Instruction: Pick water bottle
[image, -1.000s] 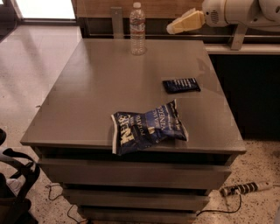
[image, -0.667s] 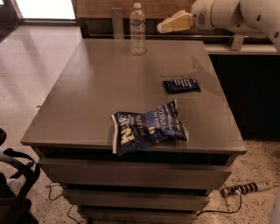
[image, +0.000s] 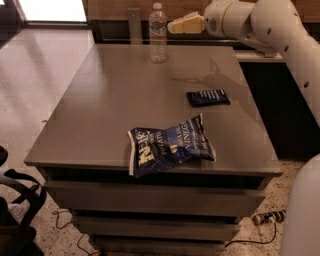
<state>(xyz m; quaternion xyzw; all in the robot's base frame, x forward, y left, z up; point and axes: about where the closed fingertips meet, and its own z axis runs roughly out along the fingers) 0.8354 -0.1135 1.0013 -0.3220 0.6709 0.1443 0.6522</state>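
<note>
The water bottle (image: 158, 35) is shown upright, long axis vertical, near the far edge of the desk (image: 115, 110). The hand (image: 176, 25) is held level just beside its upper part, apparently short of contact. It is open.

— Where is your water bottle (image: 158, 34)?
— You'll find it standing upright near the far edge of the table (image: 100, 110), cap on.
— What should you look for?
— A slim, clear, ribbed bottle with a white cap and a pale label band around its upper part.
— And the gripper (image: 176, 25)?
— It hangs just beside the bottle, on its right in your view, level with the label. You can't tell if they touch.
</note>
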